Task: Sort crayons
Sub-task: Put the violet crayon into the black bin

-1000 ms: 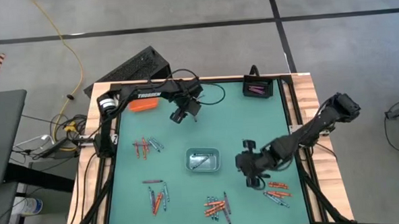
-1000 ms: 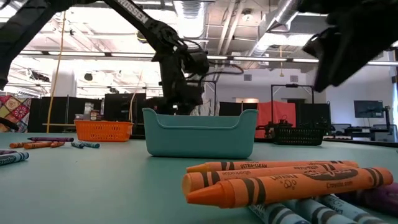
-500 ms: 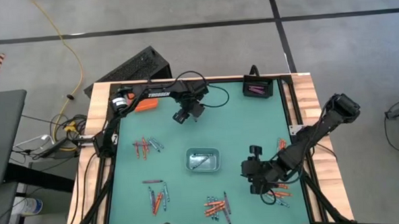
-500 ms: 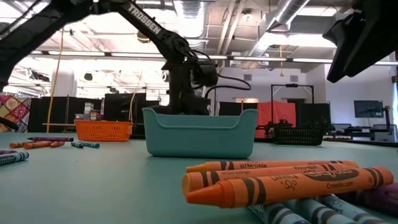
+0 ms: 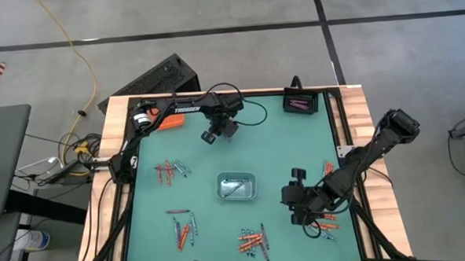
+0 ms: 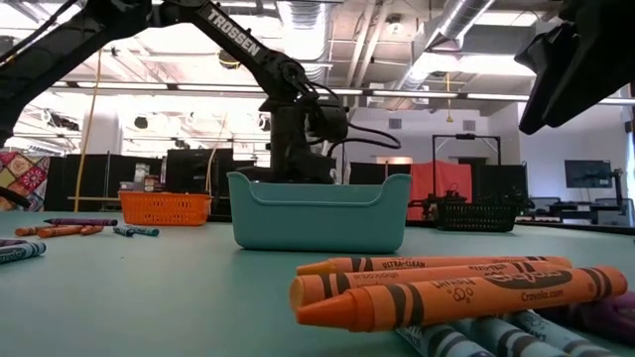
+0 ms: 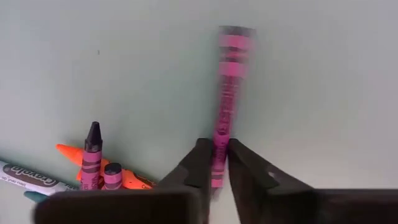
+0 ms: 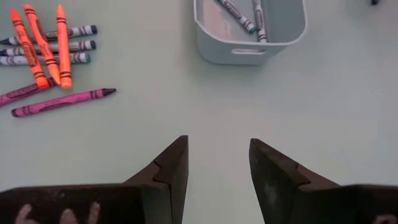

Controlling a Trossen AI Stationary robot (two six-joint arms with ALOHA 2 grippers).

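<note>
My left gripper (image 7: 219,163) stands over the far middle of the green mat (image 5: 264,145), pointing straight down and shut on a pink crayon (image 7: 229,87). Beside it lie two short purple-pink crayons (image 7: 92,163), an orange one (image 7: 73,152) and a grey-blue one (image 7: 28,177). My right gripper (image 8: 217,163) hangs open above bare mat at the near right, holding nothing. Before it lie orange crayons (image 8: 43,43), grey-blue ones (image 8: 68,45) and purple-pink ones (image 8: 62,101). In the low view the teal-grey tray (image 6: 319,210) hides the left fingers. My left gripper pinches the pink crayon near one end (image 7: 219,144) between its two fingers. The fingers come from above, pointing down, and lie across the crayon. The rest of the crayon runs out away from the fingers along the mat; whether it is lifted off the mat, I cannot tell.
A clear-grey tray (image 5: 236,185) with grey-blue crayons stands mid-table. An orange tray (image 5: 168,121) is at the far left, a black tray (image 5: 300,104) with pink crayons at the far right. Crayon piles lie at the left (image 5: 171,169), near left (image 5: 183,231), near middle (image 5: 253,240) and near right (image 5: 324,221).
My left gripper has come down toward the mat at the far middle and tipped to point straight down. My right arm has swung its gripper a little toward the table's near edge, then kept still.
</note>
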